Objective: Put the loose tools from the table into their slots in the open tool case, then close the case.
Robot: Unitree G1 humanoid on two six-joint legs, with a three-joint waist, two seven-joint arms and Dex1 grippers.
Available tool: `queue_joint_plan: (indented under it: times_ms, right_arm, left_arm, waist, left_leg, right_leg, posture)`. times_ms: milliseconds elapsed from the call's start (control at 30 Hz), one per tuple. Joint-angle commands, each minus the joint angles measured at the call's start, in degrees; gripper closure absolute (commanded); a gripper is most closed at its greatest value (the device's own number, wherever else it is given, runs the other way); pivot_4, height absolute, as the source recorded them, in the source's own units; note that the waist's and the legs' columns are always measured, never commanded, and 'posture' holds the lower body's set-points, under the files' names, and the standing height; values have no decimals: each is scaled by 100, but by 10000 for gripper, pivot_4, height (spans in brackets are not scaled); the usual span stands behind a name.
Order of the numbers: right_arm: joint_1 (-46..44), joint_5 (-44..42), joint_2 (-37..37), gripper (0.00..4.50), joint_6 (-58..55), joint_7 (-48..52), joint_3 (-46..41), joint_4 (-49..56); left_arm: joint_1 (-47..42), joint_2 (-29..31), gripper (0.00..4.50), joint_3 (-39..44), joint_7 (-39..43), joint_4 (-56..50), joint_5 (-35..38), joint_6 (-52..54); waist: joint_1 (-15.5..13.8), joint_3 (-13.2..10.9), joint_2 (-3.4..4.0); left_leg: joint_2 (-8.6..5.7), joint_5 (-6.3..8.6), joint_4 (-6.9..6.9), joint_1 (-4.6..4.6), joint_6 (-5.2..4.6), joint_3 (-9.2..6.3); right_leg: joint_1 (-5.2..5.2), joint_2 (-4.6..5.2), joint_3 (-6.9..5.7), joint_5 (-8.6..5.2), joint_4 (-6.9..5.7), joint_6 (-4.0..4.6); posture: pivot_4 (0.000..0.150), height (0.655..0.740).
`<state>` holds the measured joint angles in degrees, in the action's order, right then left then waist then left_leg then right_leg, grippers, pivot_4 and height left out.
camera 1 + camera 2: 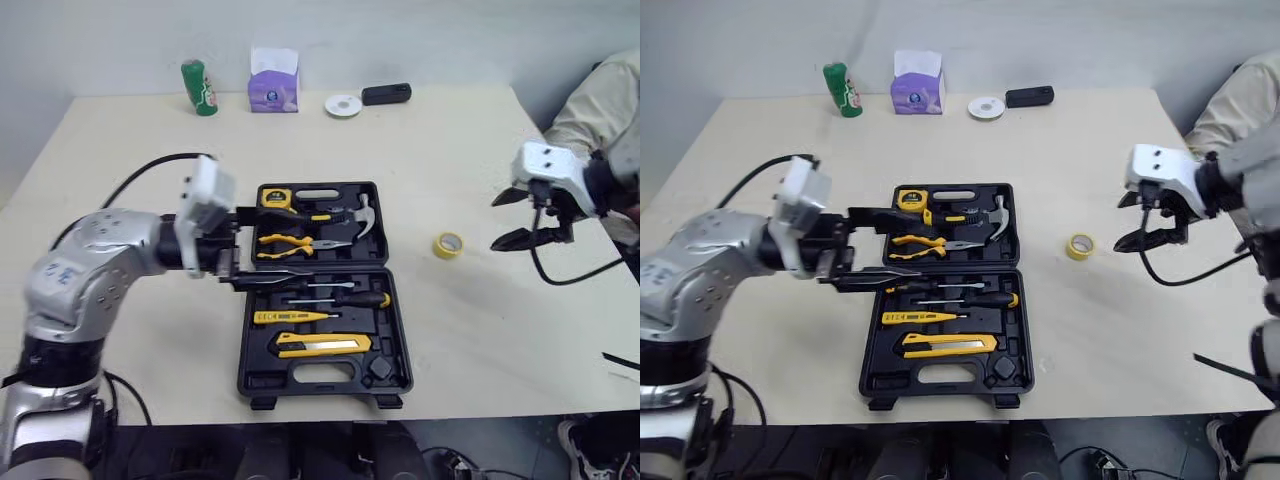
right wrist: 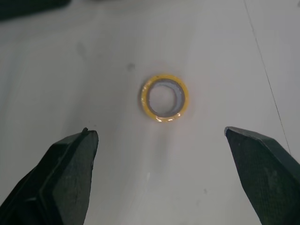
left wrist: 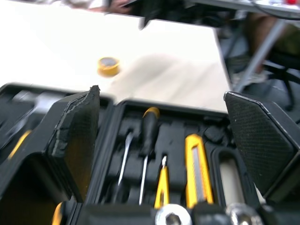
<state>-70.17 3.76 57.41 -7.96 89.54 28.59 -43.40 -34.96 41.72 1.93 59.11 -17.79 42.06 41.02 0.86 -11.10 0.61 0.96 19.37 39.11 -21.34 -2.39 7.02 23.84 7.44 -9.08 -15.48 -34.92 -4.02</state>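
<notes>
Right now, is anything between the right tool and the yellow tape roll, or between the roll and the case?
Nothing visible. The open right tool faces the yellow tape roll across bare table, and only bare table separates the roll from the tool case.

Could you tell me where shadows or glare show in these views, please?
Left eye view: even, soft light, a thin shadow under the front edge of the tool case. Right wrist view: small glints on the rim of the tape roll. Left wrist view: a broad soft shadow on the table beside that roll.
</notes>
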Motion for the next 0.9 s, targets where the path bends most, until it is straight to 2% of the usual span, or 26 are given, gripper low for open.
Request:
queue_joint_plan:
  times_ms: [33,267,367,467,900]
  right_arm:
    - [-690,427,-363,0,909,296,946,-1031]
    - [-1222,966,-1106,0,1995,296,1708,-2331]
    - [-1298,1156,-1252,8639,2302,296,1618,-2579]
    - [-1327,1187,-1418,21951,2301,296,1439,-2739]
    - [-1267,1603,-1779,21951,2432,191,934,-2863]
  left_arm:
    - [-84,-170,499,-126,-81,-215,-113,-215]
    - [31,-280,499,-201,-178,-369,-208,-290]
    - [47,-316,0,-161,-273,-367,-224,-314]
    - [86,-425,0,-136,-435,-328,-264,-378]
    - [230,-450,0,-213,-433,-473,-316,-429]
  waist:
    - [26,-2,-2]
    - [68,-4,-4]
    - [67,-4,-4]
    - [69,-4,-4]
    - [71,-4,-4]
  left_leg:
    - [0,-2,0,-1,0,0]
    - [-4,-11,11,-7,-7,-10]
    - [-4,-12,11,-7,-5,-15]
    - [-4,-12,11,-7,-5,-15]
    - [-3,-14,12,-5,-2,-17]
  right_leg:
    - [2,0,0,0,-1,0]
    - [1,8,-2,1,-15,-2]
    - [1,8,-3,1,-16,-1]
    - [1,8,-3,1,-16,-1]
    - [1,7,-2,0,-20,0]
  posture:
    - [1500,7278]
    - [1500,7278]
    - [1500,7278]
    - [1500,7278]
    - [1500,7278]
